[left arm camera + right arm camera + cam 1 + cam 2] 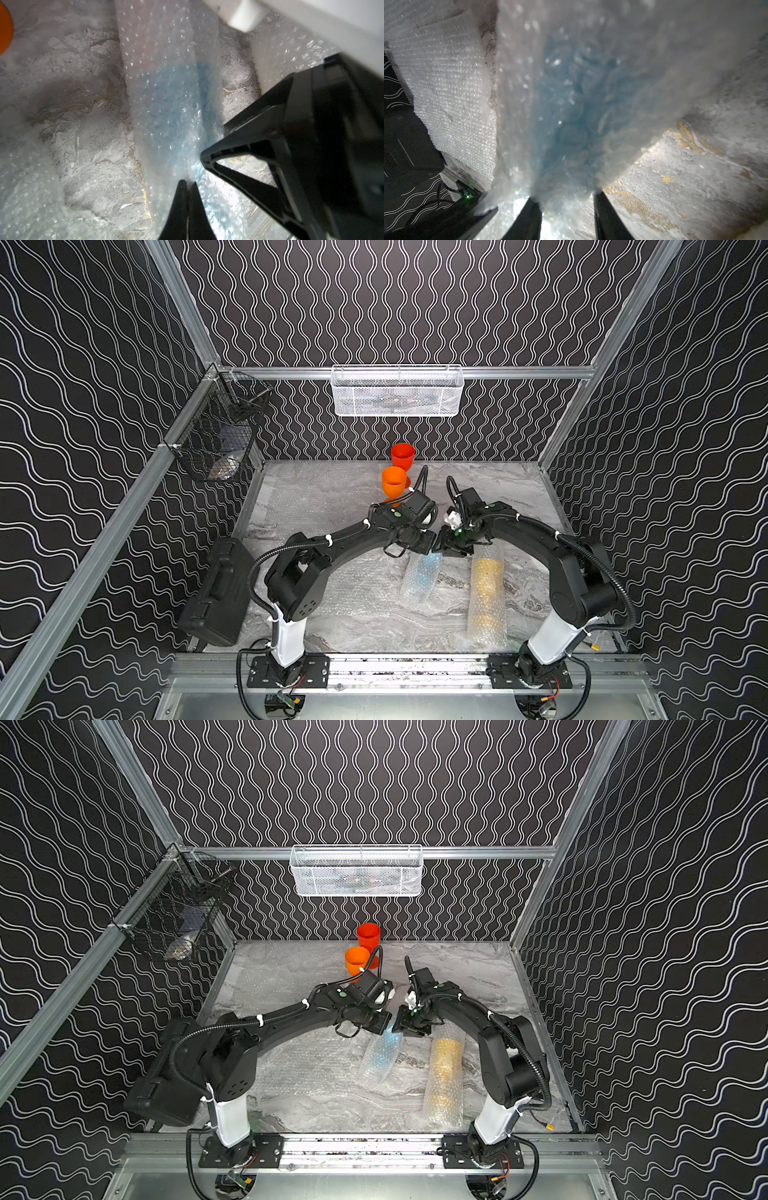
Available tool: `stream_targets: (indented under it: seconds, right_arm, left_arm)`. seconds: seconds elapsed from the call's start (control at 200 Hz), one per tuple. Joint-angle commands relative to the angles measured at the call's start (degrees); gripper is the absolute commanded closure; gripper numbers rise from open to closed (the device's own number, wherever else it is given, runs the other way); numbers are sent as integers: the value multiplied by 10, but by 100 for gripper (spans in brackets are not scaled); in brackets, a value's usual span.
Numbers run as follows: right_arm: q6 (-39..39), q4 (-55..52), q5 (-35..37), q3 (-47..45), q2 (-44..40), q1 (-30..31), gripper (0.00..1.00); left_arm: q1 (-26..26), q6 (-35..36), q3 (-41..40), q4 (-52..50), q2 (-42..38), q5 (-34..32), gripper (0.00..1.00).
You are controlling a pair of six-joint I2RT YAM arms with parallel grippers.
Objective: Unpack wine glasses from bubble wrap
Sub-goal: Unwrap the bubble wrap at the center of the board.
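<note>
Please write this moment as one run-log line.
left gripper: shut on blue goblet's wrap | right gripper: fingers astride same wrap, grip unclear | unwrapped: red goblet, orange goblet | wrapped: yellow goblet

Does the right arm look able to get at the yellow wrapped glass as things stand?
Probably yes: the yellow wrapped glass lies just beside the right tool, with nothing on it. But that tool straddles the blue bundle and must leave it first.

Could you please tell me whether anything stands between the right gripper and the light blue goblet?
Yes: the bubble wrap. The light blue goblet lies wholly inside its tube; the right gripper straddles the tube's end, which the left gripper pinches.
</note>
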Motion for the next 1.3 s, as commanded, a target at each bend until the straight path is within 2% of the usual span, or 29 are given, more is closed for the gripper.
stream_targets:
  seconds: [0.0,0.1,0.32,0.746,1.151,1.296]
  right_arm:
    - [-6,4,25,3,4,-1,68]
    - [-10,-3,37,7,-3,-2,79]
    - [-30,-27,57,19,-13,-10,92]
    - [-60,-53,72,40,-22,-8,94]
    - [-64,-56,70,45,-24,9,94]
    - [-66,-58,68,46,-25,9,94]
  left_arm:
    - [2,-3,-5,9,-11,-6,100]
    - [2,-4,-9,9,-11,-6,100]
    - [6,-4,-14,10,-13,-9,100]
    - [10,-8,-11,19,-8,2,100]
    - [10,0,52,14,37,10,69]
    - [10,14,58,7,48,-6,67]
